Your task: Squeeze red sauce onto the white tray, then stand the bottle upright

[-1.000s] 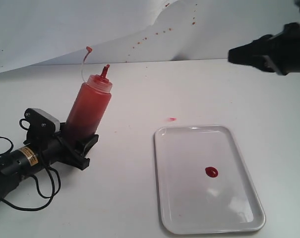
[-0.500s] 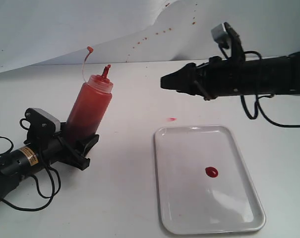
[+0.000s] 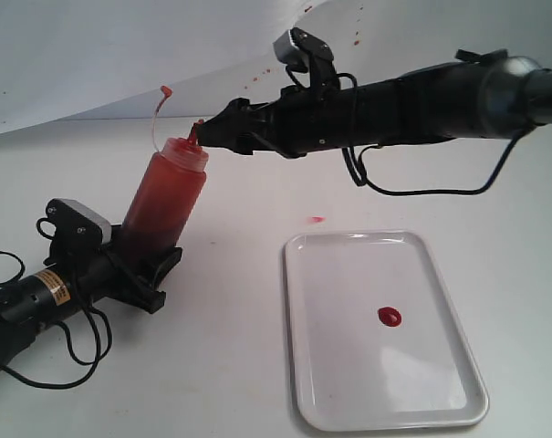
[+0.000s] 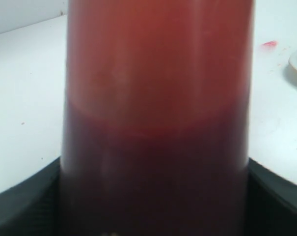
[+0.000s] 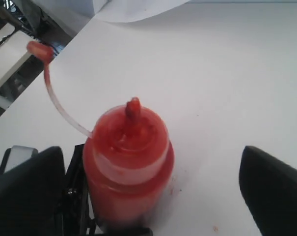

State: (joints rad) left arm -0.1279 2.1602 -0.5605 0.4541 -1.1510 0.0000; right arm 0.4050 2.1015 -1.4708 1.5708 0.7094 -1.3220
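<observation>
The bottle (image 3: 166, 196) of red sauce leans a little to the right, its base in my left gripper (image 3: 148, 263), which is shut on it. In the left wrist view the bottle's wall (image 4: 158, 98) fills the frame between the dark fingers (image 4: 278, 196). My right gripper (image 3: 212, 132) has reached across and hovers open at the nozzle. In the right wrist view the bottle's top (image 5: 128, 147) sits between its wide-spread fingers (image 5: 273, 194), untouched. The tethered cap (image 3: 164, 90) hangs free. The white tray (image 3: 440, 274) lies at the right with a round blob of red sauce (image 3: 390, 317) on it.
A pale pink smudge (image 3: 317, 220) marks the table just beyond the tray. The white backdrop sheet (image 3: 120, 46) behind carries small brown-red specks (image 3: 298, 58). Black cables (image 3: 61, 365) loop beside the left arm, and a cable (image 3: 421, 190) hangs under the right arm.
My right arm has swept in from the upper right, leftwards to the bottle's nozzle, and its jaws have opened. The left gripper and the bottle have not moved.
</observation>
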